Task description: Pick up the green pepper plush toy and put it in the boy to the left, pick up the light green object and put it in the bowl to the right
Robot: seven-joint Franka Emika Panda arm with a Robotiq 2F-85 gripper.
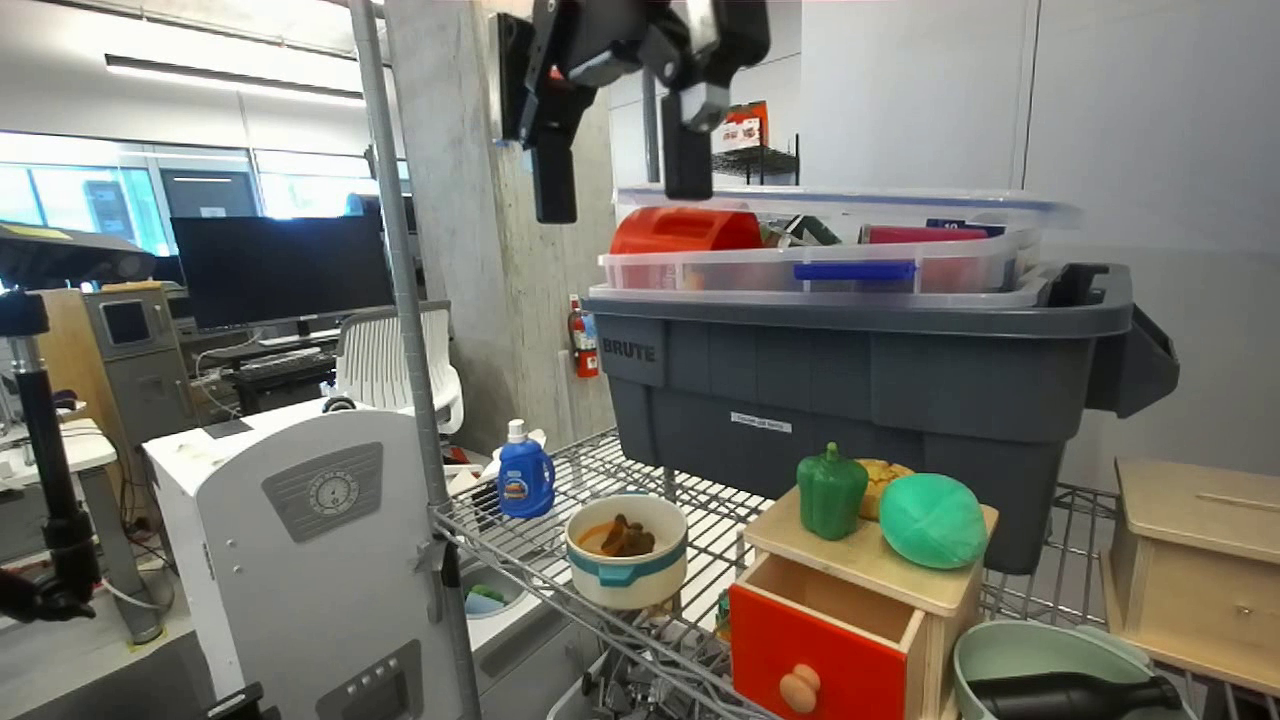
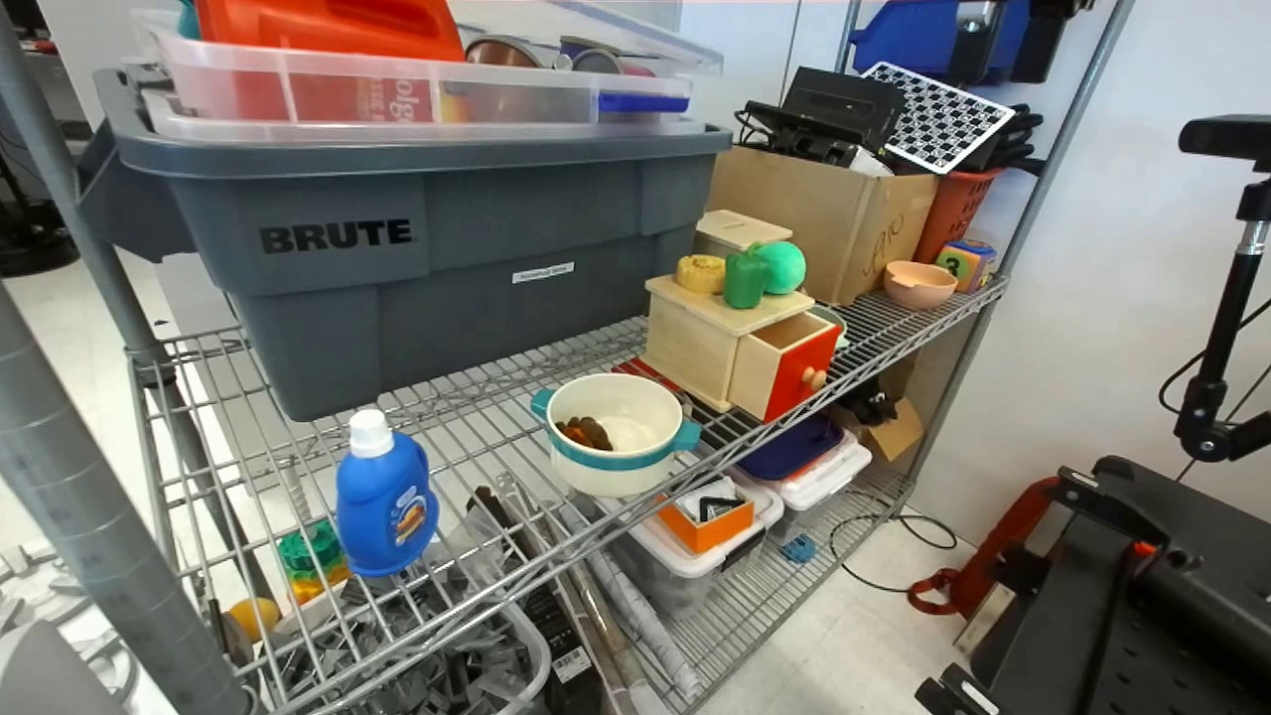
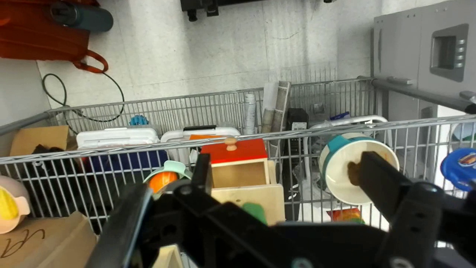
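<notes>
The green pepper plush toy (image 1: 832,495) stands upright on top of a small wooden drawer box, its stem upward. Beside it rests the light green object (image 1: 932,522), smooth and rounded; both also show in an exterior view, as pepper (image 2: 746,280) and light green lump (image 2: 782,266). To the left is a white bowl (image 1: 628,565) with a teal band and brown pieces inside. The bowl to the right (image 1: 1030,648), grey-green, holds a black bottle-like thing. My gripper (image 1: 622,185) is open high above the shelf, nothing between its fingers. In the wrist view it partly covers the pepper (image 3: 256,213).
A yellow object (image 2: 701,274) shares the box top. The red-fronted drawer (image 1: 815,655) is pulled out. A large grey bin (image 1: 840,400) with a clear tub stands behind. A blue bottle (image 2: 385,506) is on the wire shelf. A cardboard box (image 2: 804,218) stands farther along.
</notes>
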